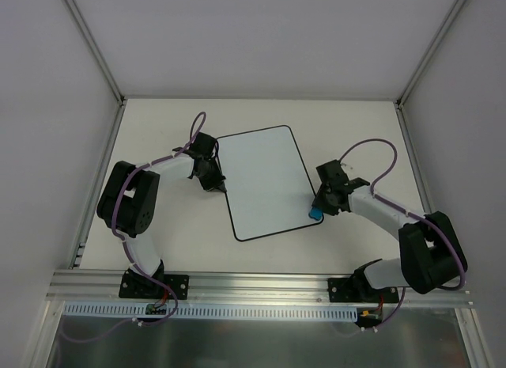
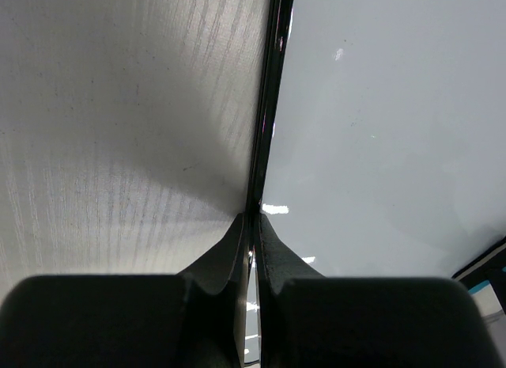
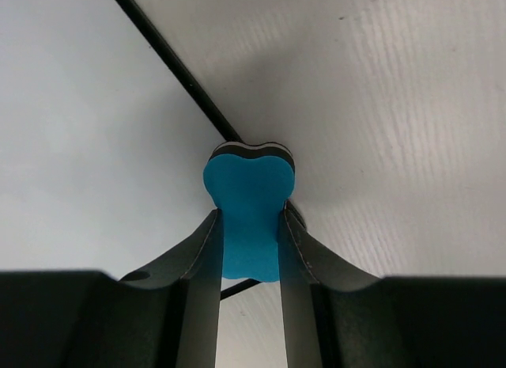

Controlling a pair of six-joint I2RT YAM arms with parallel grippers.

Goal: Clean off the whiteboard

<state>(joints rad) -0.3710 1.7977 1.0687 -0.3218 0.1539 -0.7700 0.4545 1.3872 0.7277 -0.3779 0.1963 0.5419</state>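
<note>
Whiteboard (image 1: 265,182) flat on the pale table (image 1: 356,130), centre of the top view. Long axis up and down the frame, leaning: upper short end toward the upper left, lower short end toward the lower right. White face inside a thin black rim. Left gripper (image 1: 212,178) at the left long edge, upper half; jaws pressed together, tips right on the rim line in the left wrist view. Right gripper (image 1: 320,208) at the right long edge near the lower right corner, jaws pinching a blue eraser (image 1: 315,214) by its sides, eraser straddling the rim.
</note>
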